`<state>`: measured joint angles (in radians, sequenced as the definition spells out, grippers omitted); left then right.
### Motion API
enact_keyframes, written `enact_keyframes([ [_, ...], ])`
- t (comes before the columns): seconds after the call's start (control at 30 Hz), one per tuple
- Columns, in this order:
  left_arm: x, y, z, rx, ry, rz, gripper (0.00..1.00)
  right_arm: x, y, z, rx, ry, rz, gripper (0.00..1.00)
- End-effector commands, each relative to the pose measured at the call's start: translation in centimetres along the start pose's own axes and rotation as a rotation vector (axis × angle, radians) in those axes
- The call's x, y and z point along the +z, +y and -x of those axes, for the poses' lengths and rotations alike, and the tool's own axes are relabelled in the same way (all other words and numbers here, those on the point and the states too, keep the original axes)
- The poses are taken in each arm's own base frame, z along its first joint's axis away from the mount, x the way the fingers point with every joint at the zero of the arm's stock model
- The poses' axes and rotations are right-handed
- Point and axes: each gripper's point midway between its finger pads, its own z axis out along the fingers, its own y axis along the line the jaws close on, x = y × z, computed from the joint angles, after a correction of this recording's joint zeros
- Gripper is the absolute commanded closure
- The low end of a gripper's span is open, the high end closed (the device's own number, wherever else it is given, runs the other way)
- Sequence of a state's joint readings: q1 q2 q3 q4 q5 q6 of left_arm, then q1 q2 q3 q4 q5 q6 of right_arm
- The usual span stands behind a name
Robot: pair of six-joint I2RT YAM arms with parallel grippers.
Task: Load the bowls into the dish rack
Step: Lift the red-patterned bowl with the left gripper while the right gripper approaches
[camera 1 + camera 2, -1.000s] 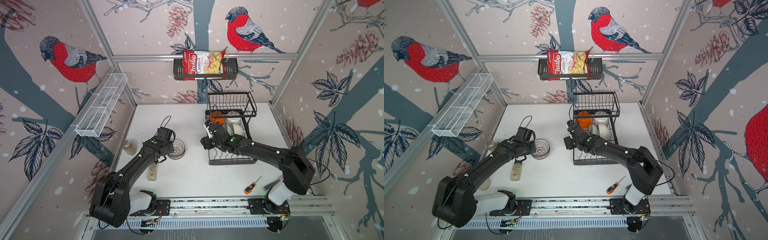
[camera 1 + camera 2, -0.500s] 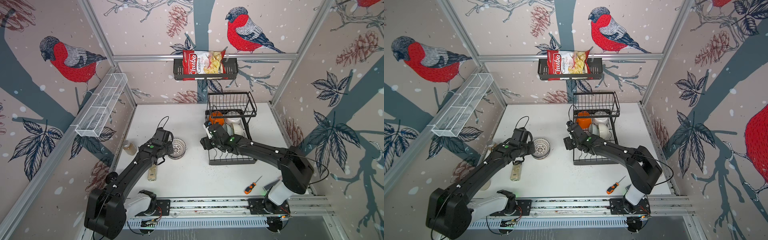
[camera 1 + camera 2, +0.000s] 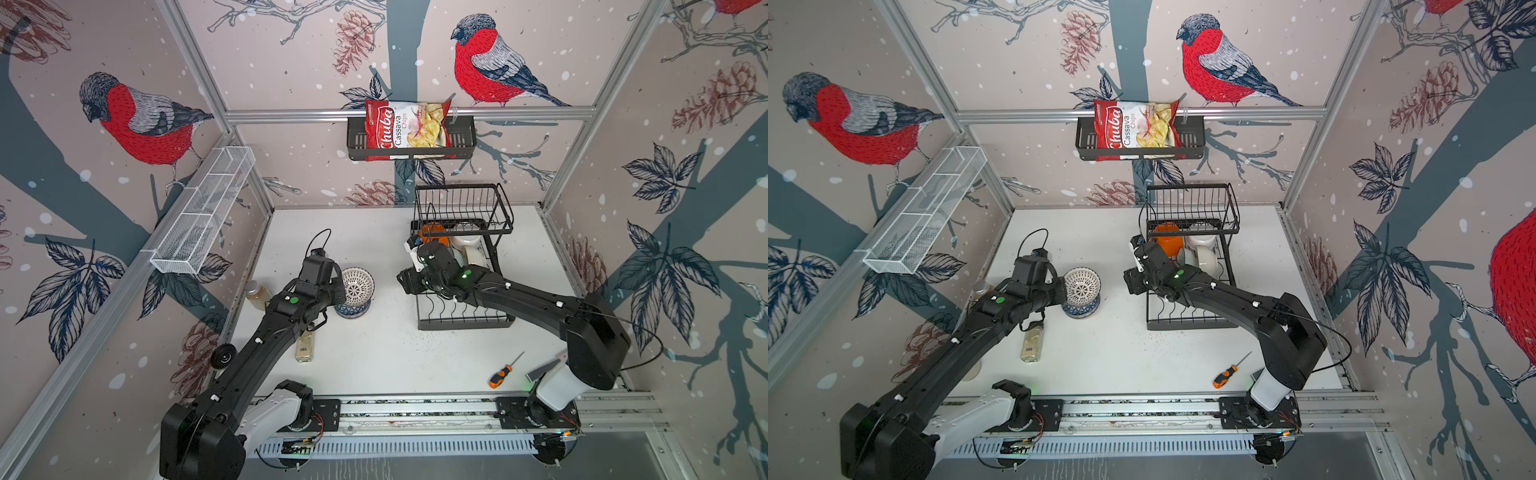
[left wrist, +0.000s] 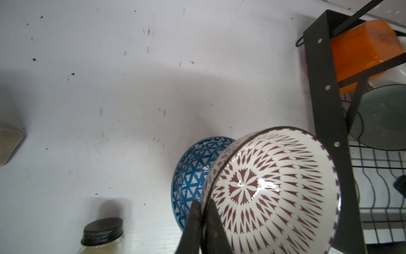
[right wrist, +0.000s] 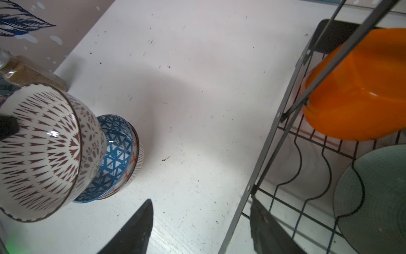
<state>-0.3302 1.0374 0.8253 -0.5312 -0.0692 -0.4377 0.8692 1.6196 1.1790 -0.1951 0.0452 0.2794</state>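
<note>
Ceramic bowl (image 4: 272,189), white with maroon darts, is tilting in the left gripper (image 4: 202,206), jaws pinching its rim, over a blue-triangle bowl (image 4: 189,176); orange bowl (image 3: 1168,246) is sitting in the dish rack (image 3: 463,325); right gripper (image 5: 202,201) is hovering at the rack's edge, jaws apart; bag reading "Chuba Cassava Chips" (image 3: 405,126) is lying in a black wall basket (image 3: 463,139); white speckled table (image 3: 374,365); bird-print walls.

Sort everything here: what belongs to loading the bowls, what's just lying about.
Job: dish rack; orange bowl, pale green bowl and white bowl in it; red-patterned bowl in the left gripper; blue-triangle bowl.
Lying about: screwdriver; chips bag; jar; lying bottle; white mesh tray; black wall basket.
</note>
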Motion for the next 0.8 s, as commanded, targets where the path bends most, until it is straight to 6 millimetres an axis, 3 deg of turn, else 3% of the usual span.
enact_keyframes([
  [0.0,-0.6,-2.0,1.9,0.002,-0.061,-0.093,1.0,-1.0,0.7,1.3,-0.01,-0.032,0.033,0.3],
  [0.43,-0.3,-4.9,2.4,0.025,-0.073,-0.162,1.0,-4.0,2.3,3.7,0.005,-0.062,0.105,0.31],
  [0.77,0.9,-7.1,2.3,0.058,-0.069,-0.175,1.0,-3.3,1.8,2.6,0.016,0.007,0.071,0.32],
])
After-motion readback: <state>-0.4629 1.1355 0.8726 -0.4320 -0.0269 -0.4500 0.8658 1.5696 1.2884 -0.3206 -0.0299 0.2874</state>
